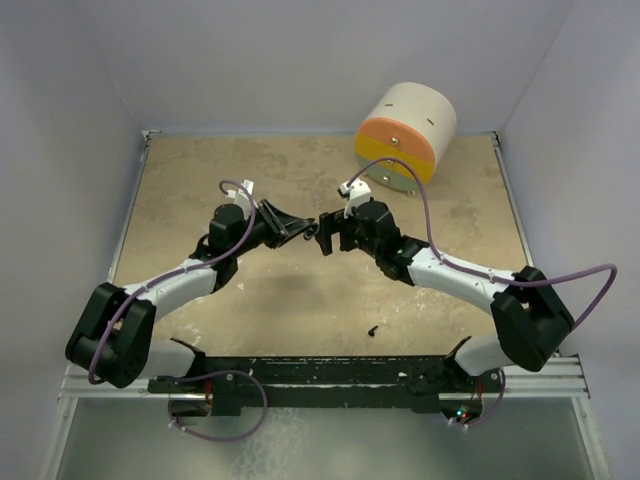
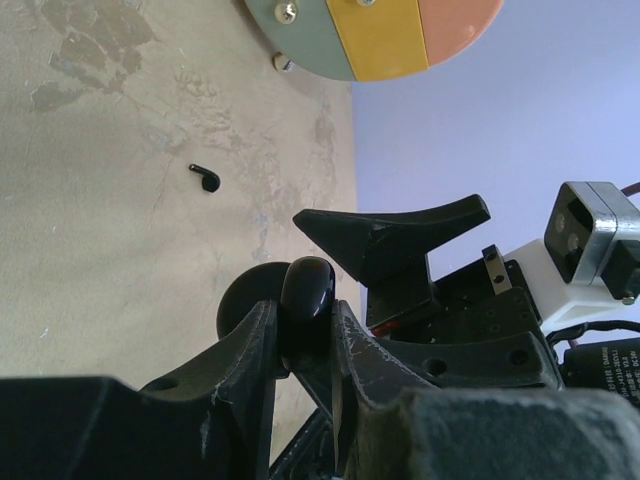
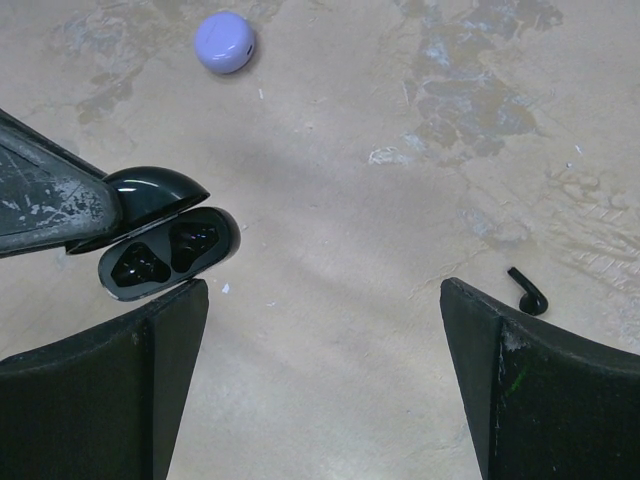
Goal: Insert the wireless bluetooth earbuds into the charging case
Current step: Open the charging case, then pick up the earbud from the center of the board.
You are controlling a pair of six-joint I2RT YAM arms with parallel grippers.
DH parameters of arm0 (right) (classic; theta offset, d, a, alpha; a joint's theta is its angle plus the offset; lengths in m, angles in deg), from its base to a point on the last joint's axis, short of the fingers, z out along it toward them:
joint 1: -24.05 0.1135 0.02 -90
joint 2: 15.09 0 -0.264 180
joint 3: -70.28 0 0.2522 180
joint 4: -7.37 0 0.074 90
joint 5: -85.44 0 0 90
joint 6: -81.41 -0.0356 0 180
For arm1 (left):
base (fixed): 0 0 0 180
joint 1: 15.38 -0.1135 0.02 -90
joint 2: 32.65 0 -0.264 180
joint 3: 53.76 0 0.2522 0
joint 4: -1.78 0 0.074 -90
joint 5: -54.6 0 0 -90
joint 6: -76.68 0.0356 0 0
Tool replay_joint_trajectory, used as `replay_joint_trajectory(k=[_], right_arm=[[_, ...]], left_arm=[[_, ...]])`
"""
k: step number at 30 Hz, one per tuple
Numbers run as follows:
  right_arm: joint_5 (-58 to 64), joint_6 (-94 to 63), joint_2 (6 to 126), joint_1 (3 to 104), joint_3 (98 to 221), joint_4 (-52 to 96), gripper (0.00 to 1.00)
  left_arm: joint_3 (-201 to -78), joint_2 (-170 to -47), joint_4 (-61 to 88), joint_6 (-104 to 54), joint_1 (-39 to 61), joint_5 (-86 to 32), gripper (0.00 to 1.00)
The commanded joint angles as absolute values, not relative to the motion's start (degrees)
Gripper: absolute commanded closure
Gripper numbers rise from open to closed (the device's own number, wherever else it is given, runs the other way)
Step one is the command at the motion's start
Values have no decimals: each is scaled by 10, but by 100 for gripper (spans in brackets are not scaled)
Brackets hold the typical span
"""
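Observation:
My left gripper (image 2: 305,322) is shut on the black charging case (image 2: 307,288) and holds it above the table. In the right wrist view the case (image 3: 170,250) has its lid open and two empty cavities. My right gripper (image 3: 320,380) is open and empty, and its left finger is just beside the case. In the top view the two grippers, left (image 1: 298,230) and right (image 1: 322,238), meet at the table's middle. Two black earbuds lie loose on the table: one shows in both wrist views (image 2: 205,177), the other in the top view (image 1: 372,329). The lilac earbud is out of view.
A round lilac puck (image 3: 224,42) lies on the table beyond the case. A large cylinder (image 1: 405,135) with an orange and yellow face lies on its side at the back right; it also shows in the left wrist view (image 2: 380,35). Walls close in the table on three sides.

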State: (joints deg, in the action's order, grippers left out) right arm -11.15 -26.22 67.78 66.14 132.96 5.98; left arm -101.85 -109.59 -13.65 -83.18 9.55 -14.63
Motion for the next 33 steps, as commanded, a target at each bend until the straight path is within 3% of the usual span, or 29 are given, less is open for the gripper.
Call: replay_joint_trajectory(k=[1,7,16,21,26,33], right_arm=[[-128,-271,684,661,1336,7,0],[-139,-276,690,661,1344,10,0],[-204,-347,617,661,1290,101,0],[-257,-407,681,630,1339,202,0],[-238,-394,744,574,1355,200,1],[-249,-383,723,573,1373,221,3]], left_arm=[[-1030,-1077,-179,-846,99,-141,100],[-1027,-1068,-173,-849,99,-153,100],[-1037,-1041,-109,-829,81,-290,100],[-1031,-1003,-74,-812,80,-343,100],[-1002,-951,-61,-815,79,-362,100],[-983,-922,-48,-816,79,-356,100]])
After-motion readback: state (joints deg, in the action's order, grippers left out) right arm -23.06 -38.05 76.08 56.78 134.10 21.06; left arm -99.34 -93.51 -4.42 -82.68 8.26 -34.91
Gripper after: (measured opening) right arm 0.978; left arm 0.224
